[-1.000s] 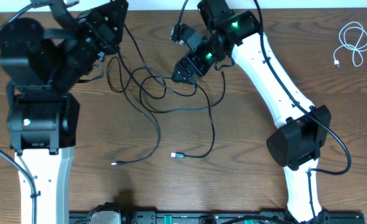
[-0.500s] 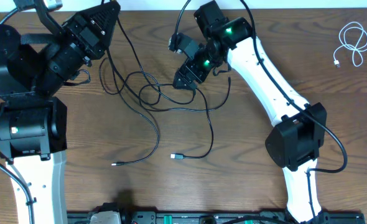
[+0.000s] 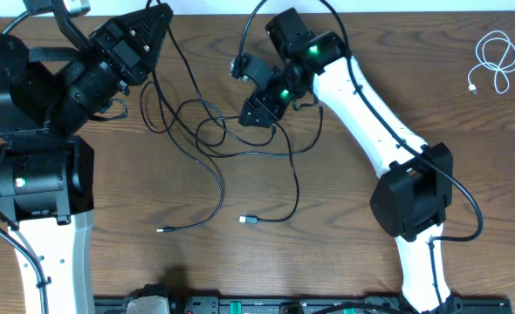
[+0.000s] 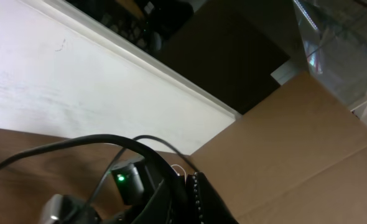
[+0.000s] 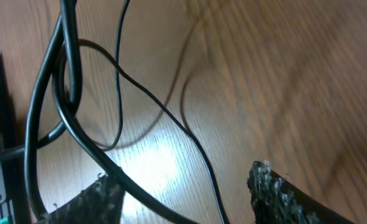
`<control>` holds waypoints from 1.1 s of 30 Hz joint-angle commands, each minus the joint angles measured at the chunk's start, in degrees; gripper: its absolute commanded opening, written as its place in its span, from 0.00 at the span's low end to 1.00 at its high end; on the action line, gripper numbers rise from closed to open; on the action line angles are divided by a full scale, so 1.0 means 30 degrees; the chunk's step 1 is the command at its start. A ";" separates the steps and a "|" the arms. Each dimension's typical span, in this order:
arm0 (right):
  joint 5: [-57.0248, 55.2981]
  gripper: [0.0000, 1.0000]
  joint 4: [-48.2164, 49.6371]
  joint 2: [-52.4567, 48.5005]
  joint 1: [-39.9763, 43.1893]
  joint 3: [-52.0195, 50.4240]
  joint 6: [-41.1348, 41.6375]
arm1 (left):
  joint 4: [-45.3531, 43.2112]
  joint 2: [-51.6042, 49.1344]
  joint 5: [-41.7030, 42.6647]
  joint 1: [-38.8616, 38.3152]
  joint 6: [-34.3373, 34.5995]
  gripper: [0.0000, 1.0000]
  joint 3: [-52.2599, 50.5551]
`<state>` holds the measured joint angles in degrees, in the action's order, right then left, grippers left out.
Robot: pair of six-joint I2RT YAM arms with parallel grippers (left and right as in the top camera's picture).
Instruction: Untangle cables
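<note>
Several black cables (image 3: 207,131) lie knotted left of centre on the bench (image 3: 345,253). Their loops sit toward the far edge, and two loose strands trail toward the near edge, each ending in a small plug that points left. One white cable (image 3: 495,59) lies coiled at the far right corner, well apart. The right arm reaches diagonally from the near right, its wrist bent down over the knot. The right end effector (image 3: 256,112) is closing, its fingers (image 5: 283,193) still apart with black strands passing between them. The left arm is folded at the far left with its wrist tilted upward. The left end effector (image 3: 155,17) is clenched. A black strand runs from its tip, but I cannot tell whether it is pinched.
</note>
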<state>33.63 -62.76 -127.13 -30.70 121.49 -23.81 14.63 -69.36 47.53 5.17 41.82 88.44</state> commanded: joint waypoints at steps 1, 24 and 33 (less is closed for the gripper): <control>-0.0393 0.59 0.1749 -0.0408 -0.0787 -0.1275 0.0794 | -0.0204 0.0219 0.0532 0.0095 0.0036 0.08 0.0204; 0.3730 0.01 0.2667 0.8568 0.5377 -0.0765 0.3381 | 0.6717 -0.3490 -0.2973 0.0095 -0.4189 0.08 0.0204; 0.6324 0.01 0.3147 1.1810 1.0557 -0.0765 0.4313 | 0.9092 -0.6477 -0.4044 0.0095 -0.5909 0.08 0.0204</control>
<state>48.99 -53.60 -93.41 -3.44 119.15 -13.15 40.42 -86.43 38.22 5.17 27.66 88.64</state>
